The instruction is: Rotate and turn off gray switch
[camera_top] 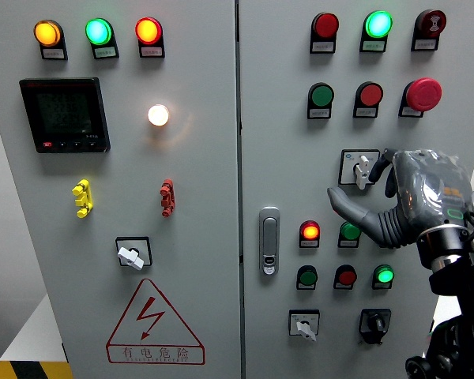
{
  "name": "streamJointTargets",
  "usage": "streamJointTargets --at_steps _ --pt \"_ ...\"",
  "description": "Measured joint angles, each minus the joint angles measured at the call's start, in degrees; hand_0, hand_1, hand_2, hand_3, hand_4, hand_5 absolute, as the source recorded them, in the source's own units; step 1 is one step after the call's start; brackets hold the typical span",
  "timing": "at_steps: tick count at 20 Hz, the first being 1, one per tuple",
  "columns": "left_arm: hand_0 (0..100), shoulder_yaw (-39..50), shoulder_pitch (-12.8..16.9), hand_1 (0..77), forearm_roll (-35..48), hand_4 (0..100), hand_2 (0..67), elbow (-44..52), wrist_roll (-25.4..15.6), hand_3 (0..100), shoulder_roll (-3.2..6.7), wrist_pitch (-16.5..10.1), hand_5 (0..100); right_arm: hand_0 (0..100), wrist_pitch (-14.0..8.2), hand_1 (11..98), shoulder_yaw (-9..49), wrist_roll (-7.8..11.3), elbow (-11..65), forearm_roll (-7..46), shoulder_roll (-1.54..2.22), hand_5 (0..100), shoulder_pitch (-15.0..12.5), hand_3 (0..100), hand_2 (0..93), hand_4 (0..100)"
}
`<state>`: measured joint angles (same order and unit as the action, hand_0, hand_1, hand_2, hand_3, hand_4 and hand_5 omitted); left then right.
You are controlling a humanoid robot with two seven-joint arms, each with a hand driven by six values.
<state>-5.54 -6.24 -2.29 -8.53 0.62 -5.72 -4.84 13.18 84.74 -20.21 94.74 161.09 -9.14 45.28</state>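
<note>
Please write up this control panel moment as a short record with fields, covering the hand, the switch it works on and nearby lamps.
hand in view: right hand, grey with dark fingers, arm entering from the lower right
left hand: not in view
target: gray rotary switch on a white square plate, right door, knob about upright
contact: fingertips at the switch's right edge; grasp not clear
thumb: extended left, below the switch
lit lamp below: red-orange round lamp
door latch: silver handle

Up top left an amber lamp, a green lamp and a red lamp are glowing, a dark meter display sits below, and there's a red lightning warning triangle at the bottom.
</note>
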Motion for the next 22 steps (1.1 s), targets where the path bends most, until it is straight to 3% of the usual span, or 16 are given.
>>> streamJointTargets --at_steps 6,9,11,12,13,14,16,17,18,22 --pt "34 0.0 0.0 0.0 0.0 12 12.3 0.0 0.0 22 0.0 0.0 12 0 -0.06 26.8 0.95 0.05 2.7 0.0 0.09 96 -2.33 82 58.4 87" --pt "34 0.0 0.0 0.0 0.0 12 12.3 0.0 0.0 22 0.0 0.0 12 0 -0.07 27.1 1.28 0.18 4.51 0.18 0.17 95 -3.32 81 53.3 77" --pt "34 0.0 0.0 0.0 0.0 12 12.3 0.0 0.0 22 0.01 0.0 12 0 -0.08 27.4 1.3 0.41 5.95 0.66 0.2 84 -4.0 68 47.2 62" --pt "34 0.0 0.0 0.0 0.0 12 12.3 0.0 0.0 22 0.01 0.0 12 0 -0.1 27.4 1.31 0.59 6.68 0.73 0.2 82 -4.35 68 46.0 60" --pt "34 0.0 0.0 0.0 0.0 12 12.3 0.0 0.0 22 0.01 0.0 12 0 -0.13 27.7 1.31 0.78 7.48 0.73 0.2 75 -4.84 57 39.7 46" --pt "34 0.0 0.0 0.0 0.0 12 12.3 0.0 -0.01 22 0.02 0.0 12 0 -0.15 27.9 1.31 0.96 8.4 0.71 0.19 72 -5.48 54 37.7 45" --pt "34 0.0 0.0 0.0 0.0 12 12.3 0.0 0.0 22 0.06 0.0 12 0 -0.15 28.6 1.34 1.72 10.3 0.66 0.18 61 -6.61 40 28.3 30" --pt "34 0.0 0.0 0.0 0.0 12 12.3 0.0 0.0 22 0.06 0.0 12 0 -0.15 28.7 1.39 2.39 11.13 0.7 0.17 60 -6.94 39 27.7 29" --pt "34 0.0 0.0 0.0 0.0 12 12.3 0.0 0.0 22 0.04 0.0 12 0 -0.16 28.9 1.49 3.07 11.99 0.81 0.13 50 -7.34 33 24.0 23" --pt "34 0.0 0.0 0.0 0.0 12 12.3 0.0 0.01 22 0.02 0.0 12 0 -0.74 29.7 1.66 5.68 15.36 1.15 0.09 31 -9.49 22 16.6 12"
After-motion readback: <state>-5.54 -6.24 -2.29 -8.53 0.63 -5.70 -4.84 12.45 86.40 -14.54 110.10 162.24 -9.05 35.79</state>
